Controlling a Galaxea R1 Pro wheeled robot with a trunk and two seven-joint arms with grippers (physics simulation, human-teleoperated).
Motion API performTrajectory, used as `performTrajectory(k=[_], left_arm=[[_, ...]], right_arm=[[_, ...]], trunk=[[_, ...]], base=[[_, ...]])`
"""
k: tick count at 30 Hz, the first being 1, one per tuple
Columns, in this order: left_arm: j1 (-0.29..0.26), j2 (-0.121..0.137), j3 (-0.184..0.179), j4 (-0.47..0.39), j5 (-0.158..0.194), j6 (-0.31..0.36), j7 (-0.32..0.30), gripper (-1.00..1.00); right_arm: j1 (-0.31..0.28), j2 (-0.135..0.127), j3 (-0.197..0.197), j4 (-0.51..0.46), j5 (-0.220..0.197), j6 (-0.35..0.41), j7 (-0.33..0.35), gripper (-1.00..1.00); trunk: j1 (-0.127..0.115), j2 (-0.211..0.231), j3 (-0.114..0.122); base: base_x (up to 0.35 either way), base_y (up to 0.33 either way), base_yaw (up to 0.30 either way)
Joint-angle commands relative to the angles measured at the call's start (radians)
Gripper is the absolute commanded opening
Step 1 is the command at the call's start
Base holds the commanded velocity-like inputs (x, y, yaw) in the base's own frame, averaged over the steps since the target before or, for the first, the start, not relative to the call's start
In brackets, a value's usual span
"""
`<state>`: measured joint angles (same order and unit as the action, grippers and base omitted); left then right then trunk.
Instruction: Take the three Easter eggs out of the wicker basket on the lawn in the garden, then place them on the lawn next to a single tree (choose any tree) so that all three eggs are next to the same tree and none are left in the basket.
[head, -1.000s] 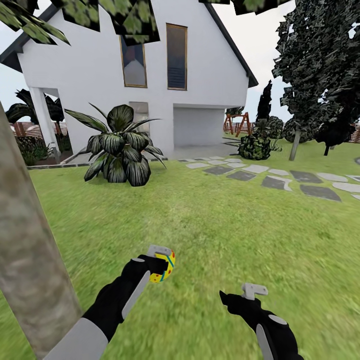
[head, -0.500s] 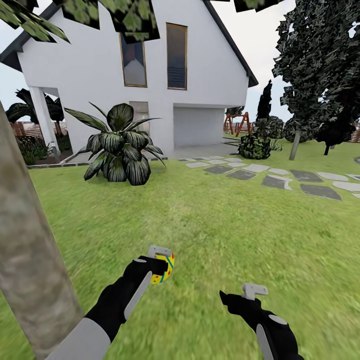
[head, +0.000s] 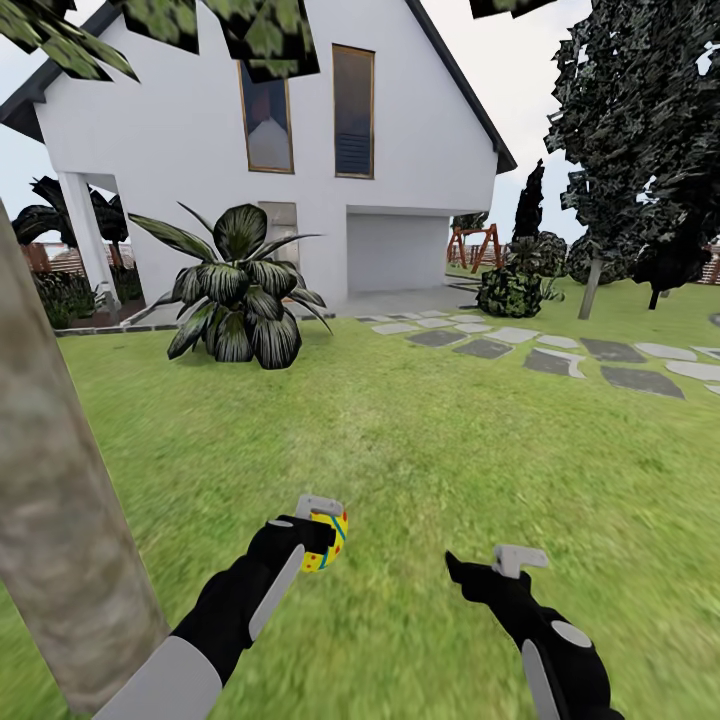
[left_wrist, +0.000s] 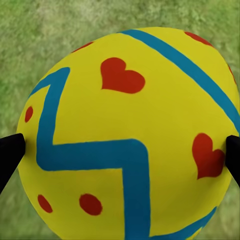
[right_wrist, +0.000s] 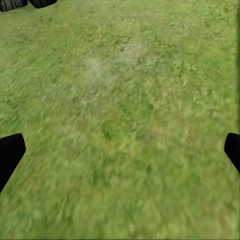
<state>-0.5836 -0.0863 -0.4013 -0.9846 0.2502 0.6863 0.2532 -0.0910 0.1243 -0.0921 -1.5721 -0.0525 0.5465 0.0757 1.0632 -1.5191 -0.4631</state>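
Egg (left_wrist: 125, 140) is yellow w/ blue zigzag bands, red hearts & red dots. Lawn (head: 450, 440) is green. Tree trunk (head: 60, 520) is grey-brown w/ blotchy spots. House (head: 300, 150) is white. Stepping stones (head: 560, 362) are grey. Big plant (head: 240, 295) is dark green w/ pale stripes. Arms black w/ grey bits.

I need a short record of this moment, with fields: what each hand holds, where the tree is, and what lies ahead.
left hand: shut on the Easter egg, yellow with blue zigzag and red marks, held above the lawn
right hand: open, nothing between the fingers, grass below
tree: thick trunk close on the robot's left
ahead: broad-leaved plant, stepping stones, white house
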Motion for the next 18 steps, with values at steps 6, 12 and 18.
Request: performTrajectory(k=[6, 12, 18], left_arm=[[-0.01, 0.01, -0.014, -0.011, 0.015, -0.009, -0.002, -1.0], [-0.01, 0.01, -0.046, -0.011, 0.015, -0.043, -0.036, -1.0], [-0.01, 0.01, -0.046, -0.011, 0.015, -0.077, -0.069, -1.0]], right_arm=[[0.007, 0.001, -0.005, -0.018, -0.006, 0.013, 0.013, 1.0], [0.007, 0.001, -0.005, -0.052, -0.006, 0.013, 0.012, 1.0], [0.007, 0.001, -0.005, -0.054, -0.006, 0.013, 0.012, 1.0]], trunk=[[0.015, -0.029, -0.014], [0.015, -0.029, -0.014], [0.015, -0.029, -0.014]], base=[[0.0, 0.0, 0.0], [0.0, 0.0, 0.0], [0.0, 0.0, 0.0]])
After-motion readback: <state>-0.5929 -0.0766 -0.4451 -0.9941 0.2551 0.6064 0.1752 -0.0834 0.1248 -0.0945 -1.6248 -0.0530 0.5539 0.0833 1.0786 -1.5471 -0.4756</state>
